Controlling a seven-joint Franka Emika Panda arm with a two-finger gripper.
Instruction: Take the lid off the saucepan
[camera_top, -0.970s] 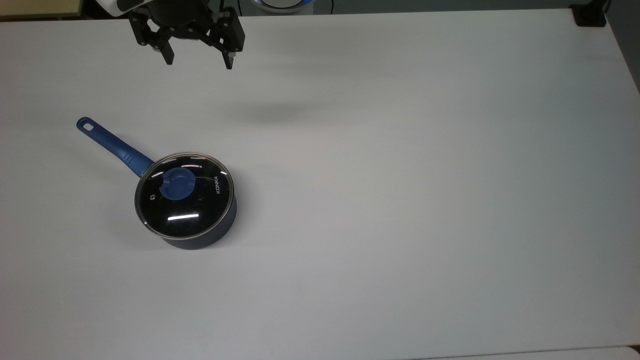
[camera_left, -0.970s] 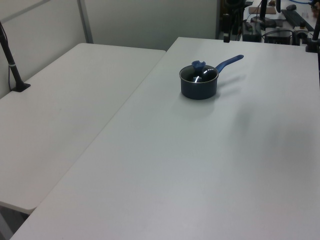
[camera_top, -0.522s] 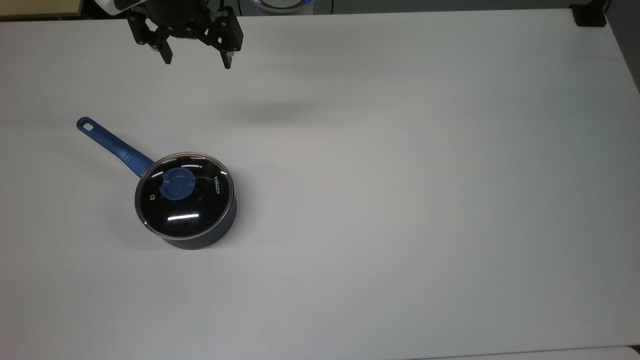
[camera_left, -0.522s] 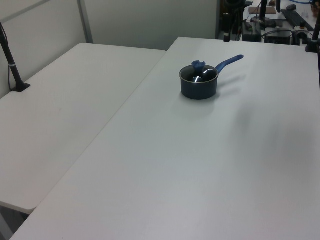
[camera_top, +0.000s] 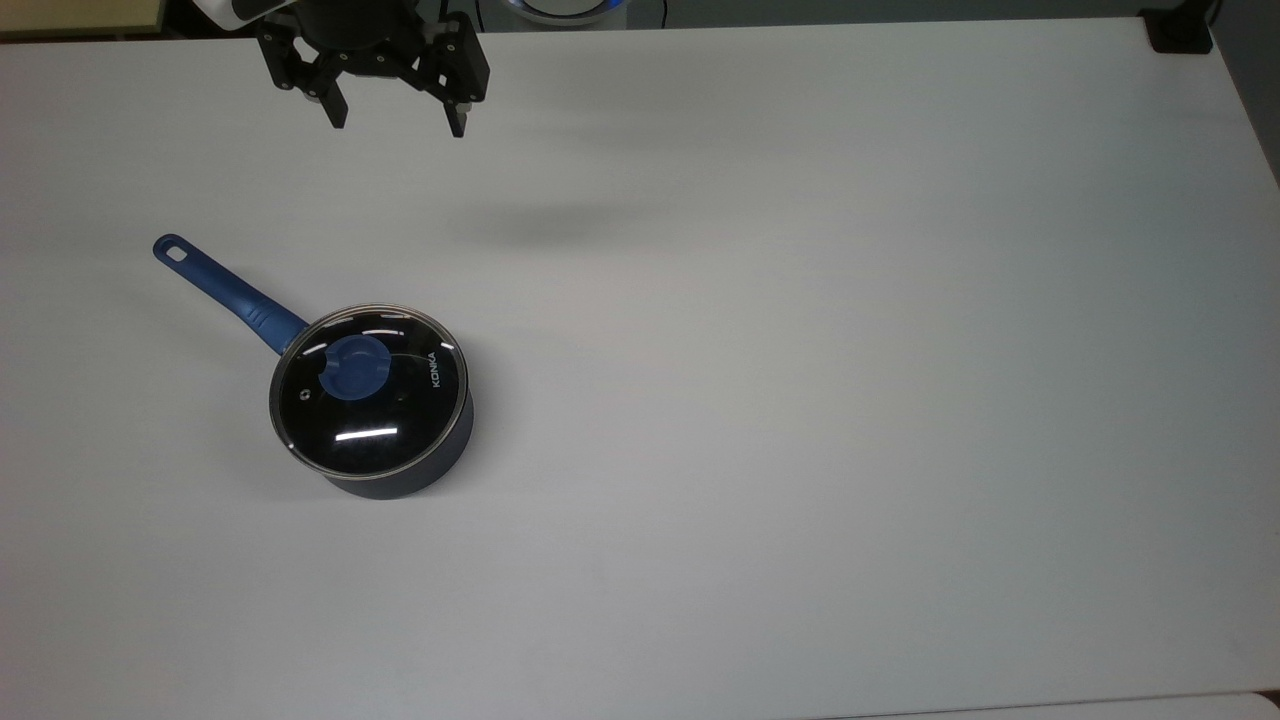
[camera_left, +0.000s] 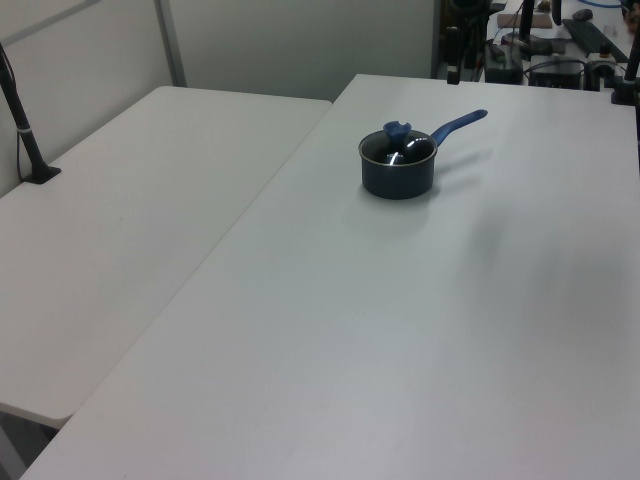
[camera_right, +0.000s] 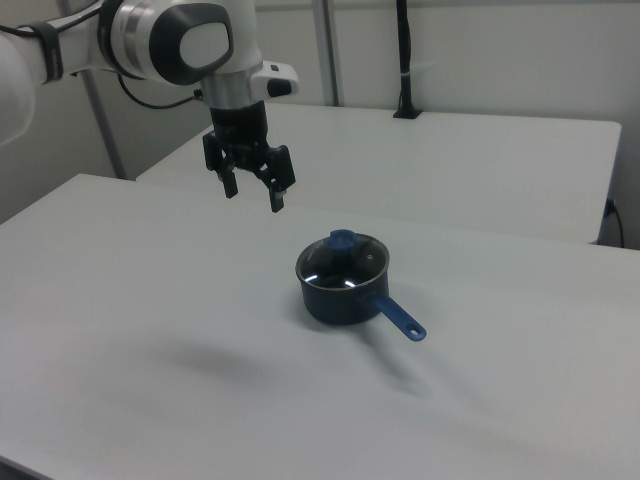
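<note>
arm raised, gripper (camera_top: 398, 118) pointing down, jaws spread wide apart

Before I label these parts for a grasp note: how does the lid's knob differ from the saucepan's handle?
The knob is a short round button at the centre of the lid; the handle is a long straight bar with a hole at its end. The knob stands up from the glass; the handle juts sideways from the saucepan. Both are blue.

I see a glossy glass lid (camera_top: 370, 390) with thin metal rim on the matt saucepan (camera_top: 405, 478), white table (camera_top: 800, 400) smooth.
</note>
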